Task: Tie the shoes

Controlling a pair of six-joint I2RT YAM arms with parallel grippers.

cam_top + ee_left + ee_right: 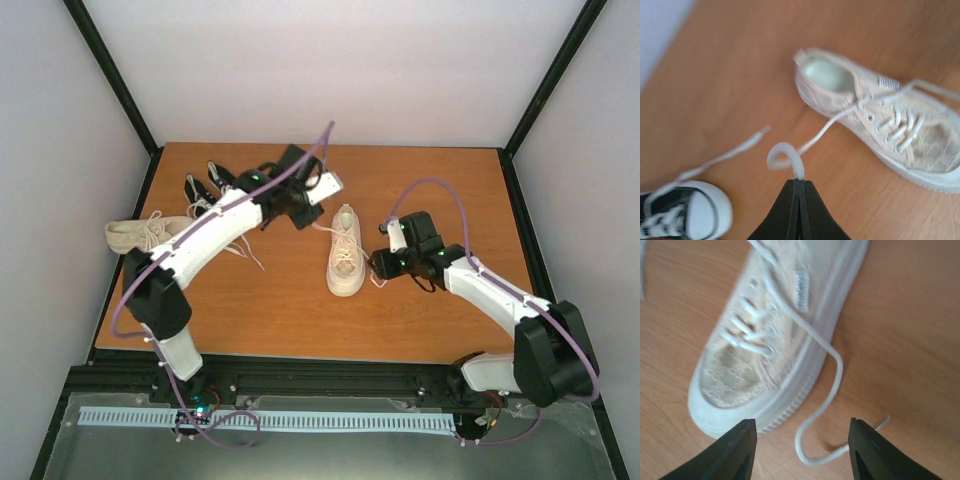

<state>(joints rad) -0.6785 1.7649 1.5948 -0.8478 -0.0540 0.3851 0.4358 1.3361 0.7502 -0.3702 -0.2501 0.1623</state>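
Observation:
A cream sneaker (346,252) stands mid-table, toe toward me, with its laces loose. My left gripper (799,180) is shut on one pale lace (786,152), which curls into a small loop at the fingertips and runs back to the shoe (880,115). It hovers left of the shoe's heel (318,222). My right gripper (801,424) is open above the table beside the shoe's toe (735,385). The other lace (834,382) lies curved on the wood between its fingers. It also shows in the top view (380,264). A second cream sneaker (135,235) lies at the left, and two black sneakers (205,188) stand behind it.
A black sneaker's white toe cap (695,210) and a loose white lace (725,156) lie left of my left gripper. The wooden table (450,180) is walled by white panels with black corner posts (545,85). My left arm (215,235) reaches over the left-hand shoes.

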